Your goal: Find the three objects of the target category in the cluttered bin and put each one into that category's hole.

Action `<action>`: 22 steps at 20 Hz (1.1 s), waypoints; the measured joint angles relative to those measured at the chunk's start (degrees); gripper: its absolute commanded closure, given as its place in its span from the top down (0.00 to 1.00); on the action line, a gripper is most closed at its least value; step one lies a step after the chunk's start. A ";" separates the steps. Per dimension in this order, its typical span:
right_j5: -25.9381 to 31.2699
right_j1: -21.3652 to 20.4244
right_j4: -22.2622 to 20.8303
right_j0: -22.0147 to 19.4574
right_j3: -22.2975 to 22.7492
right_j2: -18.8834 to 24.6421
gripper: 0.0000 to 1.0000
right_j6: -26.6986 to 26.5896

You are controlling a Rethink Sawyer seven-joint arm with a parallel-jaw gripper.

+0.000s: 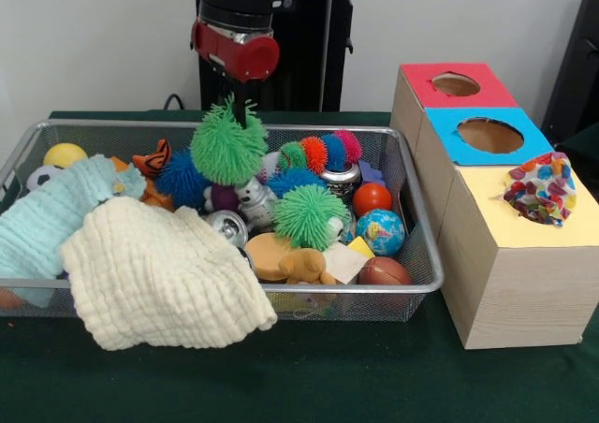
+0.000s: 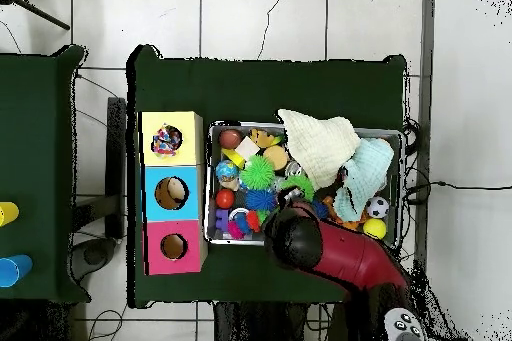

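So here's where we're at: the gripper [image 1: 241, 114] hangs over the far middle of the wire bin [image 1: 426, 255] with a green spiky ball [image 1: 227, 145] dangling right under it. The jaws look pinched narrow on the top spines of that ball, though the ball itself hides the tips, so we're reading the grip mostly from how it hangs. Going by that, we'd guess fuzzy spiky balls are the target category. Taking the bin as our landmark, the held ball sits just above the clutter near the bin's back rail, roughly mid-width. Another green spiky ball [image 1: 310, 214] sits in the bin's middle, with a blue spiky ball [image 1: 182, 178] beside the held one toward the towel side. A cream towel [image 1: 159, 273] flops over the bin's front rail and a pale blue towel [image 1: 51, 219] lies beside it. The thing the next move turns on: the wooden box [image 1: 510, 273] with its holes stands just outside the bin's short end, so the ball has to travel sideways past that end rail. The yellow hole [image 1: 538, 194] already has a multicoloured object [image 1: 541, 187] poking out; the blue hole [image 1: 489, 135] and red hole [image 1: 456, 84] look open. Which one's right, we can't tell.
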 measured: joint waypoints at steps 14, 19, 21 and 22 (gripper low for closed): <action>-0.01 0.37 11.22 4.83 4.92 2.99 0.00 0.01; -0.41 2.60 13.13 7.10 5.87 3.39 0.00 0.01; -1.58 4.40 13.47 8.07 5.86 3.32 1.00 0.01; -1.84 4.66 13.52 8.24 5.86 3.27 1.00 0.01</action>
